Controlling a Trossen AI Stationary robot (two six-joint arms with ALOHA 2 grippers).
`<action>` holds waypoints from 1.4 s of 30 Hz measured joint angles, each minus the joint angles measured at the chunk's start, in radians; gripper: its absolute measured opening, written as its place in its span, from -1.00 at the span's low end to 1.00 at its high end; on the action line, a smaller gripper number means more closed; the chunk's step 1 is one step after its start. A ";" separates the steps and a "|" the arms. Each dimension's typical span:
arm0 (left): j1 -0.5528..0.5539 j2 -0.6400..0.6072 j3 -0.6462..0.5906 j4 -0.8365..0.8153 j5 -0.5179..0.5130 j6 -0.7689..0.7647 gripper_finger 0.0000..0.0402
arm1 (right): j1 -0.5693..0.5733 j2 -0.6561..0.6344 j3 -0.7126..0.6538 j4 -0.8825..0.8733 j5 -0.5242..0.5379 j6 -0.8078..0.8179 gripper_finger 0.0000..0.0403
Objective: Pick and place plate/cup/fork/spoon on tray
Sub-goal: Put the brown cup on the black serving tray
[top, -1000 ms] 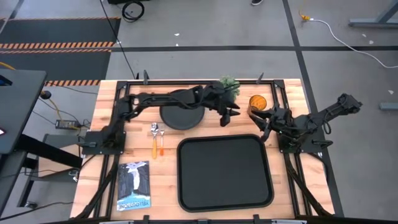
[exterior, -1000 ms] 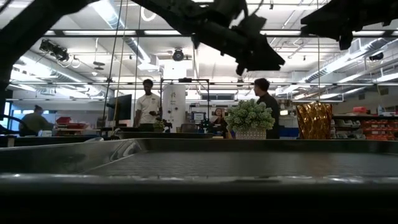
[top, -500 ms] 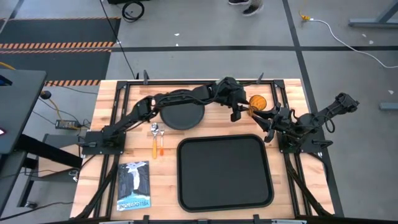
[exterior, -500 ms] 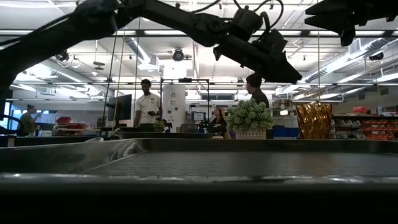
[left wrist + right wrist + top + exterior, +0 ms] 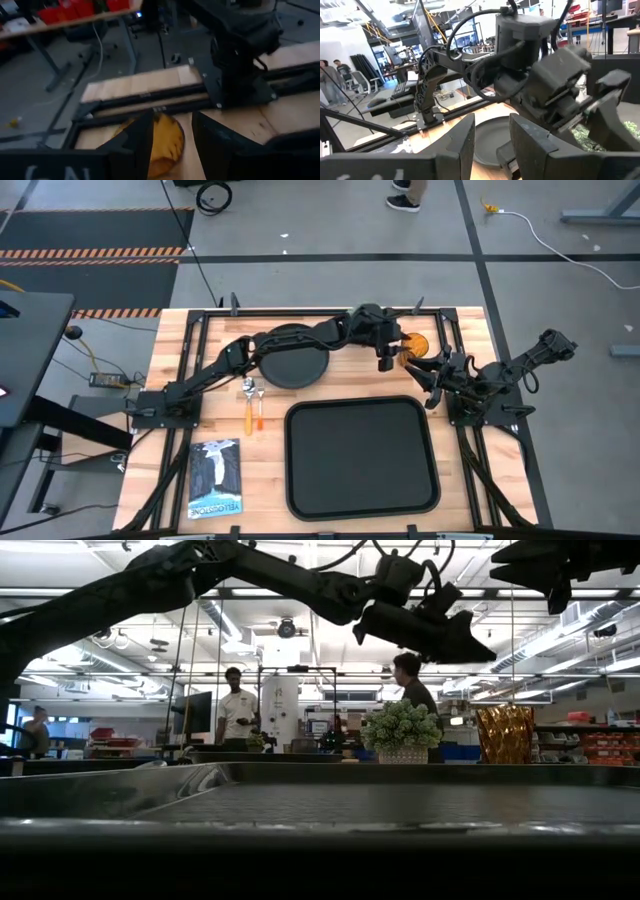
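While the overhead camera shows the left hand (image 5: 385, 361) reaching across the desk (image 5: 170, 380) to hang just beside the amber cup (image 5: 417, 345), only the left wrist camera reveals its fingers (image 5: 137, 140) spread apart — released, with the cup (image 5: 160, 145) seen in the gap between them. The right hand (image 5: 430, 385) waits at the cup's five o'clock, fingers parted and empty. From the black tray (image 5: 362, 458), the plate (image 5: 292, 365) lies at eleven o'clock; the fork (image 5: 248, 400) and spoon (image 5: 259, 402) lie side by side at nine. The table-level camera adds a potted plant (image 5: 402, 733) and people standing behind. Half a second earlier the left hand sat slightly farther from the cup.
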 joint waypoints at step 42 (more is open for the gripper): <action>-0.027 0.057 -0.002 -0.031 0.028 0.113 -0.29 | 0.000 0.011 -0.002 0.080 -0.034 -0.047 -0.37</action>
